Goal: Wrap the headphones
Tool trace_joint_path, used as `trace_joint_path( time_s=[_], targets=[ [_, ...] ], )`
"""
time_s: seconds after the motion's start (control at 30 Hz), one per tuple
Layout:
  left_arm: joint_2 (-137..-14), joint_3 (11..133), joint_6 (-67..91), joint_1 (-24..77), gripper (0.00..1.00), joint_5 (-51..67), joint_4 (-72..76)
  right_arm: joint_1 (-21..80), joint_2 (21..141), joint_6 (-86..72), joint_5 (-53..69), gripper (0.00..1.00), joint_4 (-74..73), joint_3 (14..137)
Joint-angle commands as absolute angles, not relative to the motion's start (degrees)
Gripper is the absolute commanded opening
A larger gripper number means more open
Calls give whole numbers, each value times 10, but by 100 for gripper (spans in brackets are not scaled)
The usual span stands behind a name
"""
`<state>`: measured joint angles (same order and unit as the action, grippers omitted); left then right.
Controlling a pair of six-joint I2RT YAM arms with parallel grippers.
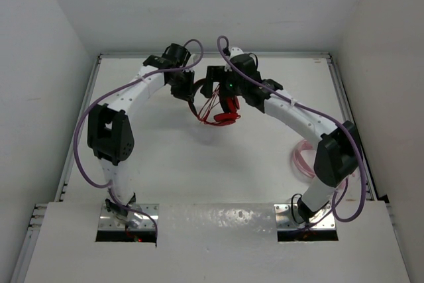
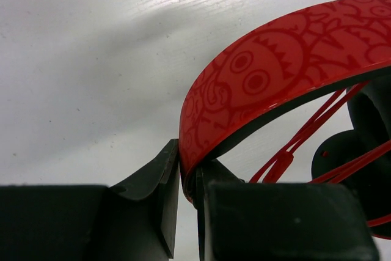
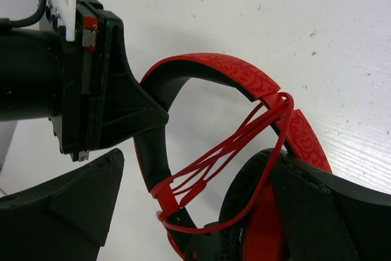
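The red headphones (image 1: 224, 111) hang between my two grippers over the far middle of the table. My left gripper (image 1: 188, 95) is shut on the patterned red headband (image 2: 275, 71), pinched between its jaws (image 2: 188, 181). The thin red cable (image 3: 232, 145) runs in several strands across the black-lined headband (image 3: 149, 151). My right gripper (image 3: 201, 163) is open, its jaws wide apart around the headband and cable. A black-padded red earcup (image 3: 263, 224) lies against its right finger (image 3: 342, 218). The left finger (image 3: 67, 206) touches nothing. In the top view the right gripper (image 1: 222, 92) sits just above the headphones.
A pale pink coiled cable bundle (image 1: 302, 158) lies on the table beside the right arm's elbow. White walls enclose the table (image 1: 199, 164) at the left, back and right. Purple arm cables (image 1: 83, 137) loop off both arms.
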<state>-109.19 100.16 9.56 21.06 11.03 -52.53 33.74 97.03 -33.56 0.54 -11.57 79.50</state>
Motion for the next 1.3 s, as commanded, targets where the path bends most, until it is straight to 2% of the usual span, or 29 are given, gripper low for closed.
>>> trace_joint_path(
  time_s=[0.0,0.4,0.6,0.93,1.07,1.27],
  targets=[
    [-1086,1000,110,206,0,156,-500,337,969,-288,-2,99,-164,824],
    [-1092,989,103,205,0,146,-496,337,955,-219,-5,99,-210,882],
    [-1100,988,96,205,0,139,-497,337,891,-212,-9,99,-181,842],
    [-1108,993,66,193,0,88,-498,320,814,-162,-106,99,-223,808],
    [-1114,993,66,160,0,84,-492,288,794,-184,-86,99,-219,773],
    [-1157,1071,77,148,0,52,-472,249,779,-210,-83,99,-207,730]
  ],
)
